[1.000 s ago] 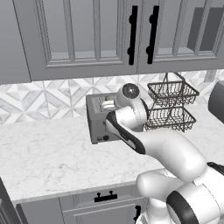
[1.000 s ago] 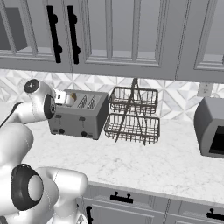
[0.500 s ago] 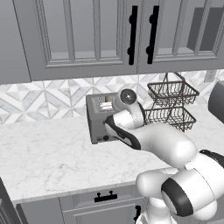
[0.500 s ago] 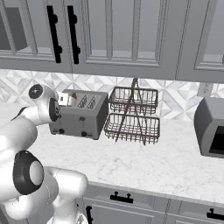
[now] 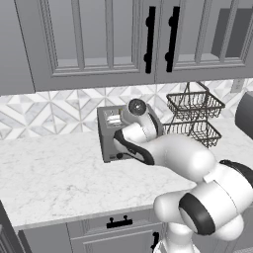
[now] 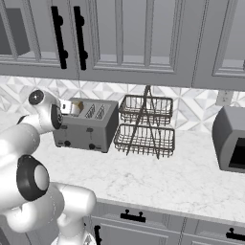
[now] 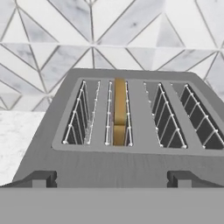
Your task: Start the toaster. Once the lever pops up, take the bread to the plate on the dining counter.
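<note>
Bread (image 7: pixel 119 109) in toaster (image 7: pixel 131 162) under claw (image 6: pixel 72 107)

grey toaster (image 5: pixel 109 140) on marble counter (image 5: pixel 54 178), white arm (image 5: pixel 173 155) across it, wire basket (image 5: pixel 193 116) beside

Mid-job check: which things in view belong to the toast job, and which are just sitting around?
Job: toaster; bread in its second slot from the left in the hand view; open gripper above the toaster.

Bystanders: two-tier wire basket; grey appliance at right.

Bread (image 7: pixel 119 111) stands edge-on in grey 4-slot toaster's (image 7: pixel 131 159) second slot.
</note>
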Available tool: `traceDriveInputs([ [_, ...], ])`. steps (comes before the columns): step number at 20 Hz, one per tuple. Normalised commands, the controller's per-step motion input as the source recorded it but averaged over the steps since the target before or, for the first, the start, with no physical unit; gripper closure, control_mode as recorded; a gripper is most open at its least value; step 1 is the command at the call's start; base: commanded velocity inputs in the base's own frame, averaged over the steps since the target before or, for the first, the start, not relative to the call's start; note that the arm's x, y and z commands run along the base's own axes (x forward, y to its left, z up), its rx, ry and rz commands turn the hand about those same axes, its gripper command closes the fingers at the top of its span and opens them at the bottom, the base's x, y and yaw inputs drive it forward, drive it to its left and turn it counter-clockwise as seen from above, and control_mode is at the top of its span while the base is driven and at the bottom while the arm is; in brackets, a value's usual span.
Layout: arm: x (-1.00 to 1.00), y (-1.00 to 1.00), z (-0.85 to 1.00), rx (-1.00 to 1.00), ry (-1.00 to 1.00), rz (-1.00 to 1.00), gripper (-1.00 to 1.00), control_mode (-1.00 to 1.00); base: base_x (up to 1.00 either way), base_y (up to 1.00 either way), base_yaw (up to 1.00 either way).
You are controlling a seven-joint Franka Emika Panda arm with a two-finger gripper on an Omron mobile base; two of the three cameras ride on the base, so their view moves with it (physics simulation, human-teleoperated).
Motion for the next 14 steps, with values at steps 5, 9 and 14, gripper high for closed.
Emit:
traceDriveInputs([
  [5, 0.00, 0.00, -0.11, 0.00, 0.00, 0.00, -1.00, -1.00, 0.00, 0.00, 0.00],
  [9, 0.03, -0.18, -0.04, 0.00, 0.00, 0.00, -1.00, -1.00, 0.00, 0.00, 0.00],
  [14, 0.15, -0.19, 0.00, 0.00, 0.00, 0.00, -1.00, -1.00, 0.00, 0.00, 0.00],
])
